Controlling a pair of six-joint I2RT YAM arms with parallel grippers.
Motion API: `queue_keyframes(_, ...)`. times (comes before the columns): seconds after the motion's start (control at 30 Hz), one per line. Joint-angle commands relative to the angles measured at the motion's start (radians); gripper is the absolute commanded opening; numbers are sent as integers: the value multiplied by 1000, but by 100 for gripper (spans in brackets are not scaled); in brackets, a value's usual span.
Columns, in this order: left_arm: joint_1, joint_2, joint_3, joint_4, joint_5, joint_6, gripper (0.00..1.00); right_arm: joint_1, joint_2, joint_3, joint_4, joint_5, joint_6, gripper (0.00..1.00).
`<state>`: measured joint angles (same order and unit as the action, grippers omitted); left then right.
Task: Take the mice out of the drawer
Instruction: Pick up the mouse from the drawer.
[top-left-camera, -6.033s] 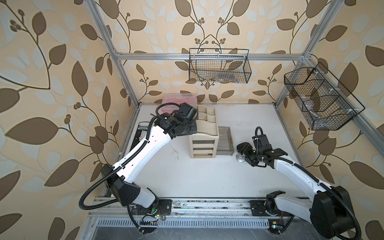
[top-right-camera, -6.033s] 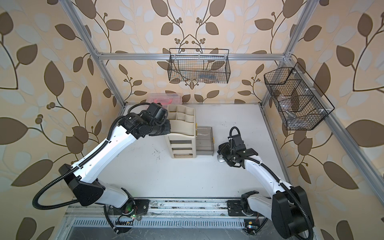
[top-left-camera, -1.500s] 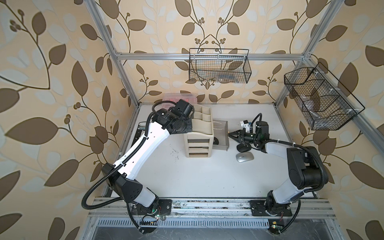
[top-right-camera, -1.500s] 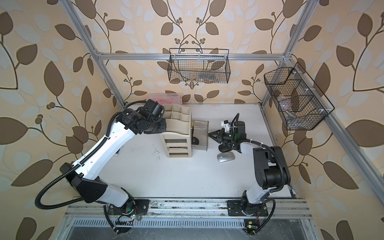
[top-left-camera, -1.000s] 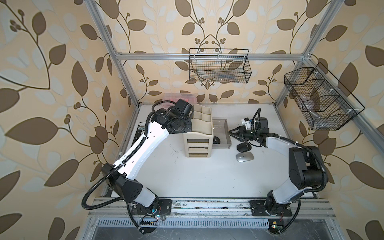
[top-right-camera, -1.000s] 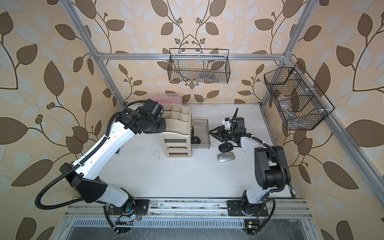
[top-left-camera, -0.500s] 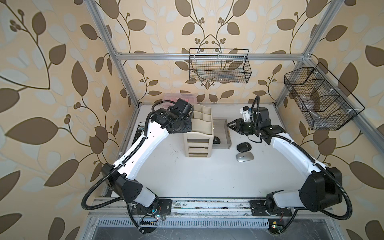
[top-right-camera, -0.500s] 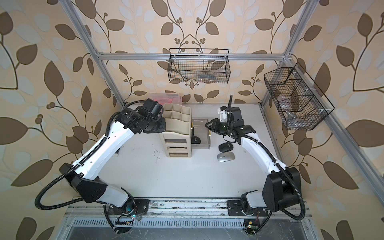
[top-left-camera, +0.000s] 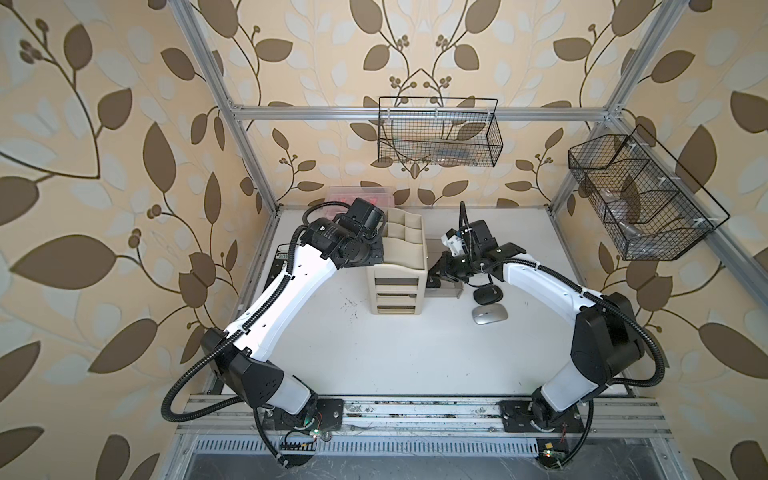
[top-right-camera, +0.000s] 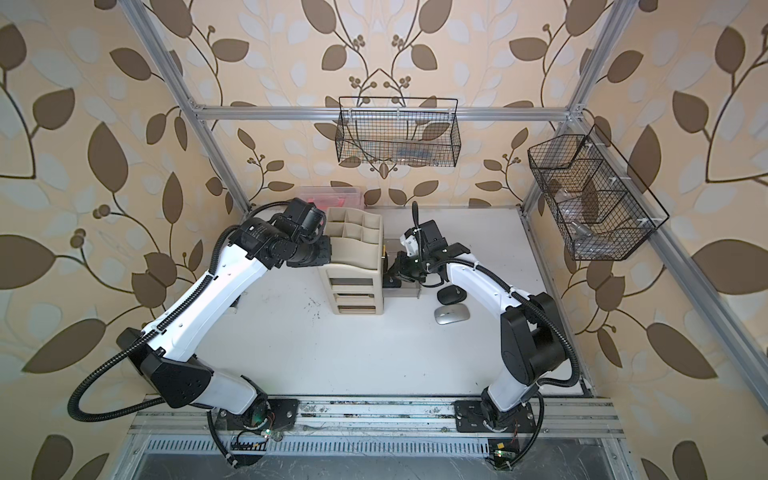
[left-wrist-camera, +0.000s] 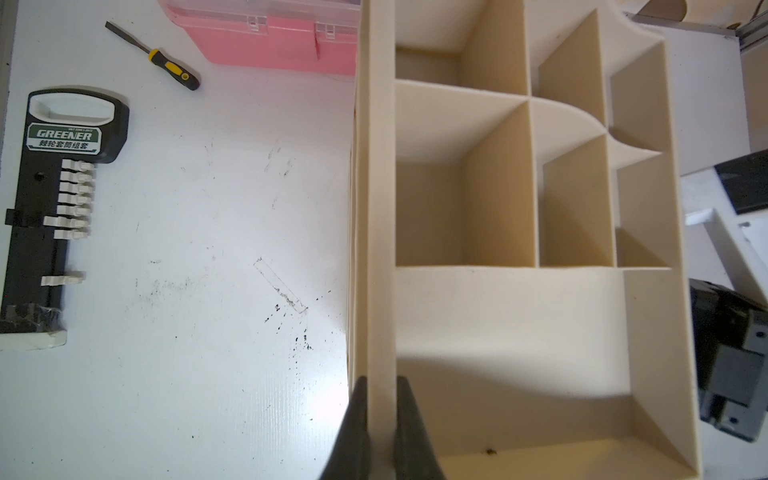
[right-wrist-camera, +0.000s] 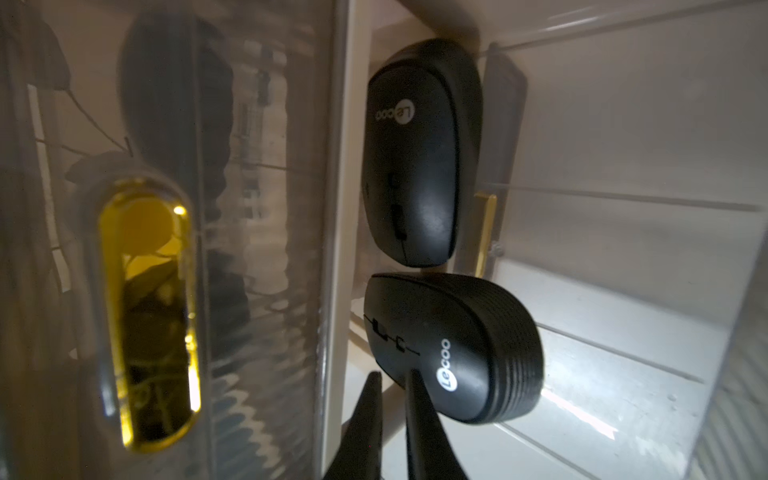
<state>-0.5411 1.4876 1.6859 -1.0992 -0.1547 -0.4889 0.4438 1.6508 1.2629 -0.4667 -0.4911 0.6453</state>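
Left gripper: our left gripper (left-wrist-camera: 381, 382) is closed on the side wall of the beige organiser (left-wrist-camera: 498, 332), with the wall pinched between its fingers. We judge this hold keeps the light organiser from sliding or tipping while the drawer is worked.
Right gripper: our right gripper (right-wrist-camera: 392, 376) reaches into the drawer (right-wrist-camera: 623, 374). Its jaws are drawn narrow with nothing between them, and one finger overlaps the front edge of the near black mouse (right-wrist-camera: 457, 345). We read the narrow jaws as a way to fit into the tight space.
Drawer: it stands pulled out on the side facing our right arm, which gives that arm a way in.
Mice inside: the near black mouse and the far black mouse (right-wrist-camera: 419, 153) lie at an angle to each other, almost touching. We cannot tell whether more are hidden.
Mice outside: a black mouse on the table (top-left-camera: 487, 295) and a silver mouse (top-left-camera: 489, 312) lie next to each other on the table (top-left-camera: 374, 353). They are near the drawer but clear of it, so they do not block the reach.
Stage: two mice are out and at least two remain.
Next move: we judge the jaws must widen to straddle the near mouse. Its smooth, rounded shell could slip.
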Motion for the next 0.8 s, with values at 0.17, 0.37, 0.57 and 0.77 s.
queue_keyframes(0.17, 12, -30, 0, 5, 22, 1, 0, 19, 74, 81, -48, -40, -34, 13)
queue_keyframes(0.37, 11, -29, 1, 5, 20, 2, 0, 29, 115, 93, -82, -40, -59, 11)
queue_keyframes(0.57, 11, -27, 2, 4, 14, 1, 0, 26, 141, 107, -149, 17, -116, 10)
queue_keyframes(0.77, 12, -33, -4, -2, 2, 1, 0, -26, 119, 100, -212, 92, -172, 8)
